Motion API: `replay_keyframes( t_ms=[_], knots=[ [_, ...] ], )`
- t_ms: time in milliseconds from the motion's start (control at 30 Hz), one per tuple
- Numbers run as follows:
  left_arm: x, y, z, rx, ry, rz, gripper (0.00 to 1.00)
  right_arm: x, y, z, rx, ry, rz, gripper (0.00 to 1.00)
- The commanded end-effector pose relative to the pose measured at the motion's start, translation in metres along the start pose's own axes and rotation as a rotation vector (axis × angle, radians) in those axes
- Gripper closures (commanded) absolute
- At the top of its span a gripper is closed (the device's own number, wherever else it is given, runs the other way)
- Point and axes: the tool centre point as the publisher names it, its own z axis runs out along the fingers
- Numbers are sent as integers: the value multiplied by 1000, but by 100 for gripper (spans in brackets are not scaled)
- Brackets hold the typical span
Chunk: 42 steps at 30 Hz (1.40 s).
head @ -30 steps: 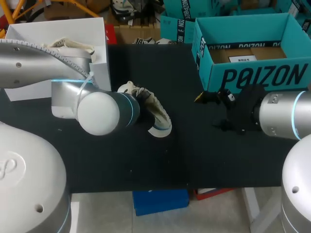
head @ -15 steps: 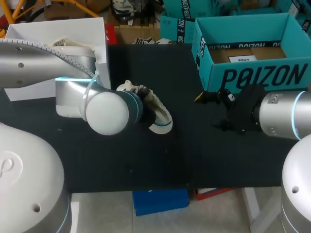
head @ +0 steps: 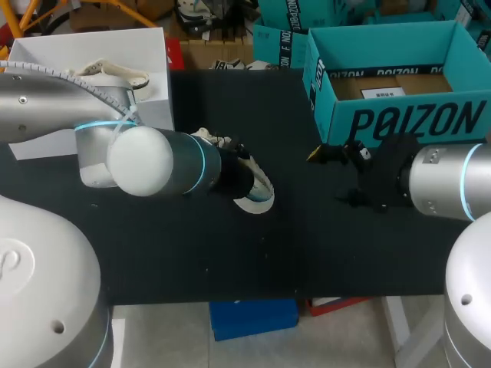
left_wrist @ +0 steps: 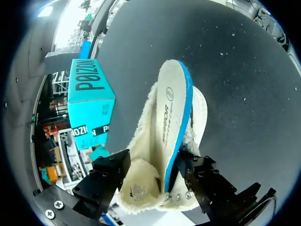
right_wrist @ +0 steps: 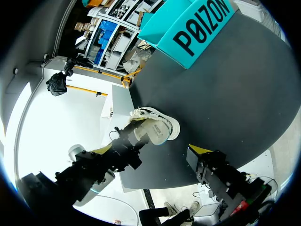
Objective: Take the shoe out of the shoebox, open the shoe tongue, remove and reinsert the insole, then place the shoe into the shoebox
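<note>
While left fingers point(left_wrist: 110, 172) clasp shoe point(left_wrist: 142, 137), shoebox point(head: 414, 123) well apart

The black table point(head: 307, 245) spans the view. On its far right stands an open teal box point(head: 399, 119), its printed wall facing the near edge. An open white box point(head: 161, 92) sits at the far left corner. A pale shoe point(head: 257, 192) is near the middle, well apart from both boxes. Whether it touches the tabletop cannot be told.
</note>
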Motion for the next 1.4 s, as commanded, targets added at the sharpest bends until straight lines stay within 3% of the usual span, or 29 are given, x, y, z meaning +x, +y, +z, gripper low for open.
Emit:
replay_keyframes(
  t_ms=[33, 200, 333, 467, 600, 667, 933, 1400],
  knots=[
    [3, 8, -3, 122, 10, 10, 46, -5, 2, -4, 31, 10, 8, 0],
    [4, 9, 1, 120, 14, 12, 54, -5, 2, -4, 31, 10, 8, 0],
    [5, 8, 4, 124, 16, 12, 67, -5, 2, -4, 31, 10, 8, 0],
    [4, 5, 5, 140, 22, 15, 64, -5, 2, -4, 31, 10, 8, 0],
    [4, 3, 5, 161, 23, 10, 69, -5, 2, -4, 31, 10, 8, 0],
    [5, 2, 6, 164, 24, 9, 100, -5, 2, -4, 31, 10, 8, 0],
    [9, 1, 6, 154, 34, 45, 100, -5, 2, -4, 31, 10, 8, 0],
    [10, 20, 11, -57, 9, 108, 100, -5, 2, -4, 31, 10, 8, 0]
  ],
)
